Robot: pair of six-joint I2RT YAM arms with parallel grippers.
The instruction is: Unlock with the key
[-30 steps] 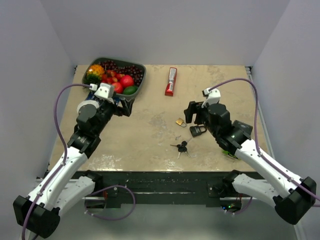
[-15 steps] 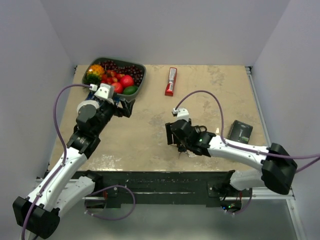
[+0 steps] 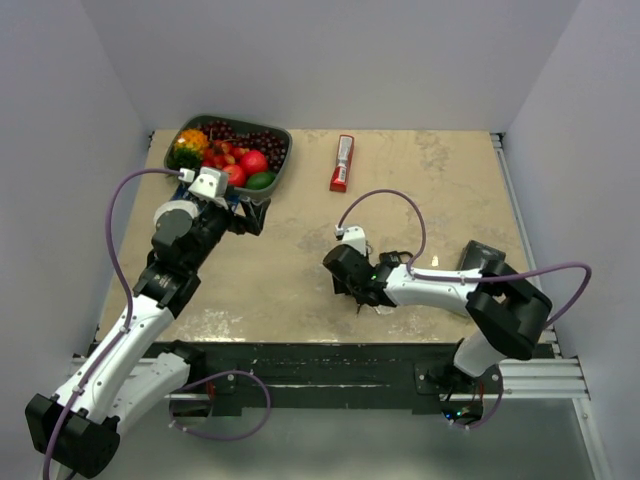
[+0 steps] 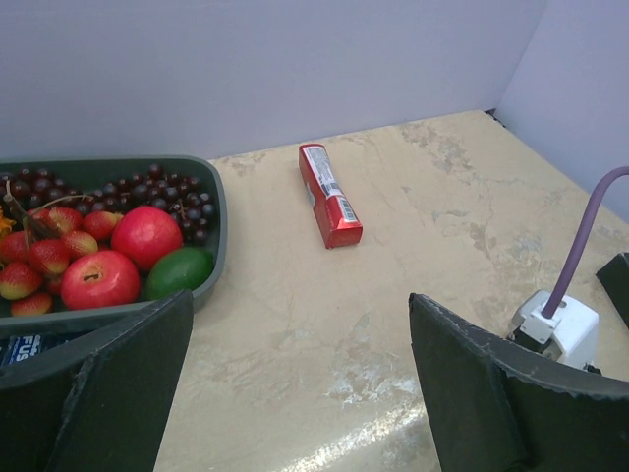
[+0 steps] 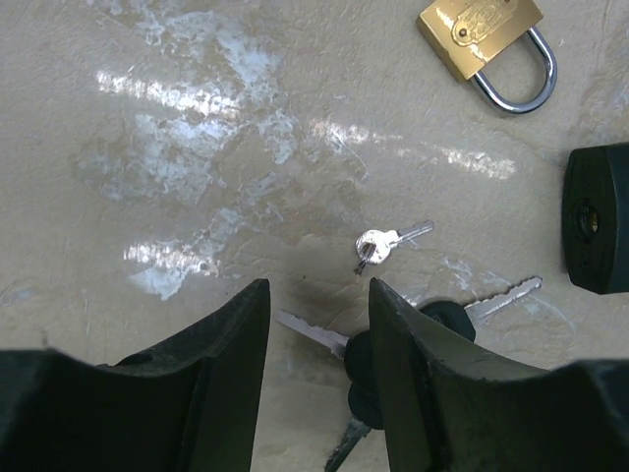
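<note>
On the counter (image 5: 147, 98), straddled by the right gripper (image 5: 314, 295) with jaws apart and nothing clamped: one blade of the key (image 5: 452, 317), a bunch showing three blades. Just beyond: one loose silver key (image 5: 385, 241), one brass padlock (image 5: 479, 29), one black padlock (image 5: 600, 221). Left gripper (image 4: 300, 344) spread wide and empty beside one fruit tray (image 4: 211, 211), one red bar (image 4: 329, 194) farther off.

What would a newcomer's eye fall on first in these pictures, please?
The right gripper hangs low over the keys near the front edge, a brass padlock and a black padlock close by. A tray of bright fruit sits far left, a red packet far centre.
</note>
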